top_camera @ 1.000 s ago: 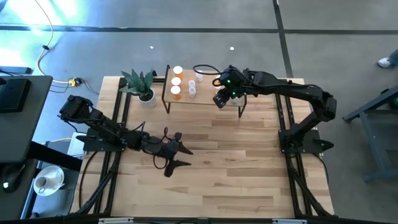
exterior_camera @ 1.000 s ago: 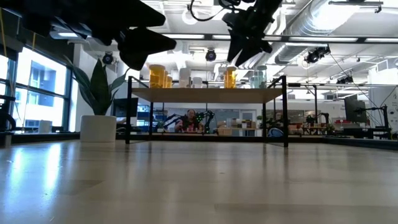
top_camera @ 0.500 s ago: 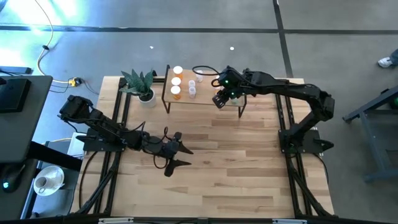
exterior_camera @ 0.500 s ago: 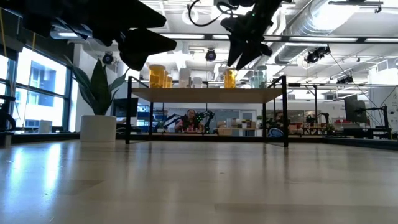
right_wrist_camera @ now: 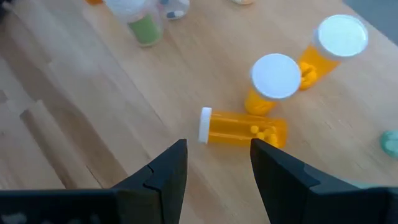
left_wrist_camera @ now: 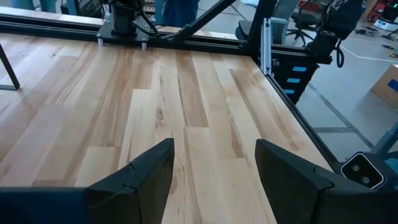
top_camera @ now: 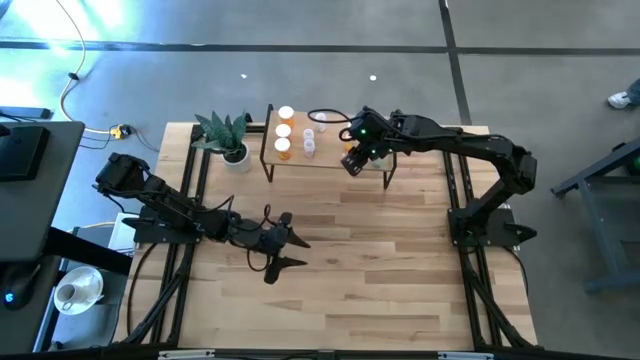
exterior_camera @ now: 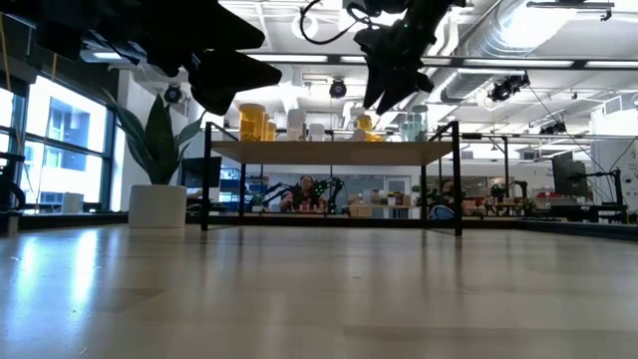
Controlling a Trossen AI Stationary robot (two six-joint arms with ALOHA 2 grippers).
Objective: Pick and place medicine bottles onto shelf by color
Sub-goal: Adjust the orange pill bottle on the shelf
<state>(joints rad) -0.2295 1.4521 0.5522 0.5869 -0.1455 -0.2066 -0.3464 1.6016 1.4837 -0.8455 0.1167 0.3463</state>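
My right gripper (right_wrist_camera: 214, 163) hovers over the shelf (top_camera: 330, 157), fingers apart, above a toppled orange bottle (right_wrist_camera: 242, 130). My left gripper (left_wrist_camera: 213, 168) waits, fingers apart, over the table (left_wrist_camera: 124, 93).

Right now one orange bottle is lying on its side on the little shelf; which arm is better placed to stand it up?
The right one. Its open pincer hangs just above the tipped orange bottle on the shelf. The left pincer sits open, well above the bare middle of the table, far from the shelf.

Robotics lab, exposed ducts (exterior_camera: 518, 30), workstations (exterior_camera: 558, 175)
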